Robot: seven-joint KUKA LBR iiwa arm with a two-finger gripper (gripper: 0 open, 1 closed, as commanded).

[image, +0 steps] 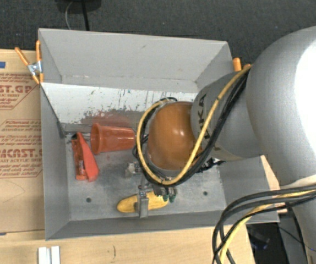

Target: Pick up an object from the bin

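The claw (pixel 143 203) stood low at the 6 o'clock edge of the bin floor, right on a small yellow banana (pixel 126 204) that lay flat and lengthwise along the near wall. A grey part of the claw crossed the banana's middle, so yellow showed on either side of it. Whether the claw was wide or narrow could not be told, nor whether it gripped the fruit, since the wrist's rounded orange cover (pixel 172 136) and its looped yellow-and-black cables (pixel 142 142) hung just above and hid most of it. The silver arm (pixel 268 109) reached in from 3 o'clock over the rim of the grey metal bin (pixel 130 65). Towards 10 o'clock from the claw, an orange plastic cup (pixel 111 138) lay on its side near the back wall, its wider mouth end pointing to 9 o'clock. Just beside it, at 9 o'clock on the floor, lay a red-orange wedge-shaped thing (pixel 85 159), long axis running 12 to 6. A small grey piece (pixel 131 170) sat at 11 o'clock from the claw, near it and apart from the banana.
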